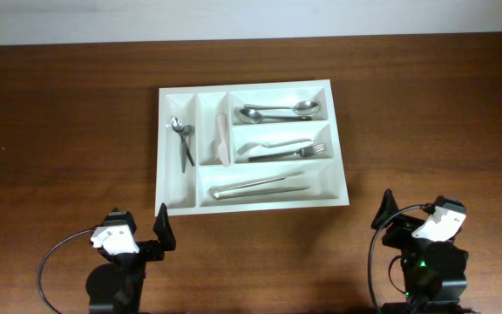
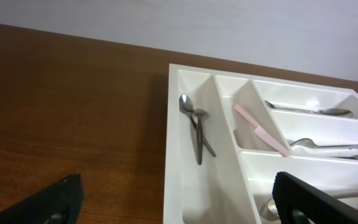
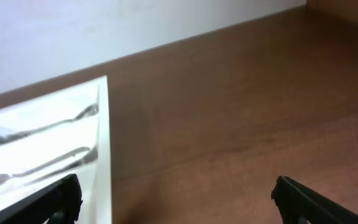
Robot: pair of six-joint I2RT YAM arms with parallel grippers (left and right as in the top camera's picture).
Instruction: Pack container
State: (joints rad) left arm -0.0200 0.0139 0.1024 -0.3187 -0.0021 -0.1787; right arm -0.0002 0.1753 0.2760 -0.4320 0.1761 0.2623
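- The container (image 1: 174,187) is a white cutlery tray lying flat on the brown table (image 1: 59,113), with its long sides running left to right.
- My left gripper (image 1: 138,222) sits off the container's near left corner, close to it but not touching. Its jaws are spread as wide as they go and have nothing between them.
- In the left wrist view, my left fingers (image 2: 48,202) frame that same corner of the container from the near side.
- My right gripper (image 1: 415,209) sits past the container's near right corner, a little farther off. Its jaws are also fully spread and empty.
- The container's leftmost upright compartment holds two small spoons (image 1: 182,139), crossed over each other.
- The upright compartment next to it holds a pale pink knife (image 1: 221,139).
- The container's far horizontal compartment holds silver spoons (image 1: 277,111), one bowl to the right and one to the left.
- The middle horizontal compartment holds forks (image 1: 281,149).
- The near, longest compartment holds long silver pieces (image 1: 260,187), though I cannot tell exactly what they are.
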